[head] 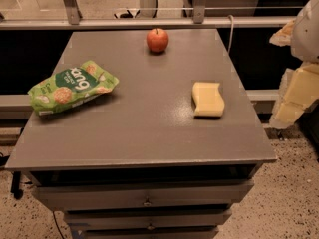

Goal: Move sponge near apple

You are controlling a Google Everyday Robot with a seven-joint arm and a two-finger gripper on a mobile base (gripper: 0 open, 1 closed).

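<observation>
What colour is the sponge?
Pale yellow wavy-sided sponge, camera view. The gripper hangs beyond the grey table, picture's right.

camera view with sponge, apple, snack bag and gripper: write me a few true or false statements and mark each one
1. The sponge lies flat on the table, right of centre. True.
2. The apple touches the sponge. False: they are apart, with the apple near the far edge.
3. The gripper is over the sponge. False: it hangs beyond the table's right edge, clear of the sponge.
4. The green snack bag lies on the table's left side. True.
</observation>
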